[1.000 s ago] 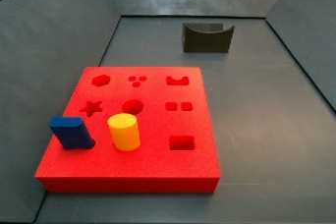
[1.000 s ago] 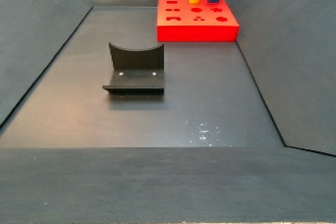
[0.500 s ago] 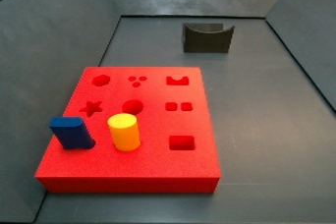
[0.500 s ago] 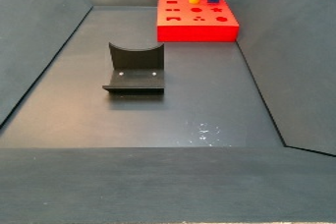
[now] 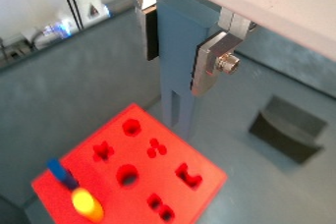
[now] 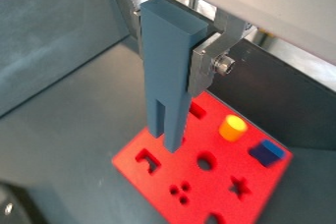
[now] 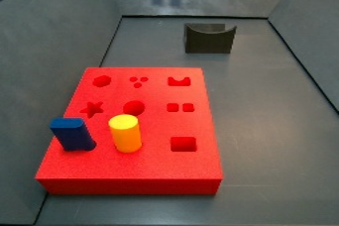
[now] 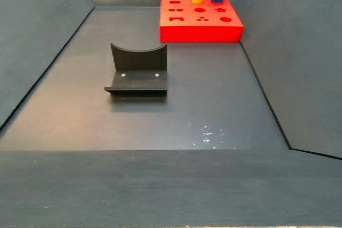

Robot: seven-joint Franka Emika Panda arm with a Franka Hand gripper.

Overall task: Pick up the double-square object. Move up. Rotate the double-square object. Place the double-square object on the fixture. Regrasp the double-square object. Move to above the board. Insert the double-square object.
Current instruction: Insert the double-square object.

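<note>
The board [image 7: 130, 131], a broad red slab with shaped holes, fills the lower left of a side view and sits small at the top centre of the other side view [image 8: 202, 21]; its paired square holes [image 7: 181, 108] are still open, so the insertion is not done. A short dark-blue block [image 7: 71, 134] and a yellow cylinder [image 7: 125, 133] stand in the board near its front edge. The fixture [image 7: 209, 38] stands empty toward the upper right of that side view, well apart from the board, which suggests the placing and regrasping steps are over. Neither side view shows the arm. In both wrist views the double-square object [image 6: 167, 71] hangs upright, prongs downward, clamped between the silver fingers [image 6: 210, 59] of the gripper [image 5: 180, 39], with the board spread below it. I judge the move to above the board nearly complete; lining the prongs up with the paired squares and lowering remain.
</note>
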